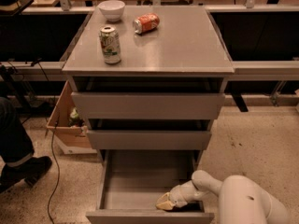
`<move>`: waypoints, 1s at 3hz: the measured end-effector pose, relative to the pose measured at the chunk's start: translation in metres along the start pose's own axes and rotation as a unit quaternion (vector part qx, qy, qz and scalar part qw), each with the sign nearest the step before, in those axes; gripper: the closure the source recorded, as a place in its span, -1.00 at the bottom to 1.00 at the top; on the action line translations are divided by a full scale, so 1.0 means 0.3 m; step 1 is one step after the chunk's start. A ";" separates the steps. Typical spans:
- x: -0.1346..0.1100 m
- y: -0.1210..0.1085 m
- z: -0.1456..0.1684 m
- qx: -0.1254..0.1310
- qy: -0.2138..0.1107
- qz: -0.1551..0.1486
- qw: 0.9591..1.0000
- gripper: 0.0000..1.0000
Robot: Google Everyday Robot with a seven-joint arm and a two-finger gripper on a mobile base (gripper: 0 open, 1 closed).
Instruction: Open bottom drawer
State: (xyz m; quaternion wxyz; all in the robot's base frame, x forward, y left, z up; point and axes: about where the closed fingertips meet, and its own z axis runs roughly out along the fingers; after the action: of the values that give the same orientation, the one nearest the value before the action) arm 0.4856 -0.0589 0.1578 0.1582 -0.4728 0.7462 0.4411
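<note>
The grey cabinet's bottom drawer is pulled well out toward me, showing its smooth grey tray. Its flat front edge lies at the bottom of the view. My gripper reaches from the white arm at the lower right into the drawer's front right corner, just behind the drawer front. The two drawers above, the middle one and the top one, each stand slightly out.
On the cabinet top stand a green can, a tipped orange can and a white bowl. A cardboard box sits on the floor at left, with a person's leg and shoe and a cable beside it.
</note>
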 end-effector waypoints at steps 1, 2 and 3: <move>0.011 0.050 0.019 -0.021 -0.014 0.006 1.000 1.00; 0.015 0.073 0.028 -0.032 -0.019 0.009 0.999 1.00; 0.011 0.112 0.031 -0.044 -0.030 0.008 0.999 1.00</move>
State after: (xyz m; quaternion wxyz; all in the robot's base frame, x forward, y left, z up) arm 0.4540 -0.0477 0.1675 0.1567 -0.4599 0.7247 0.4887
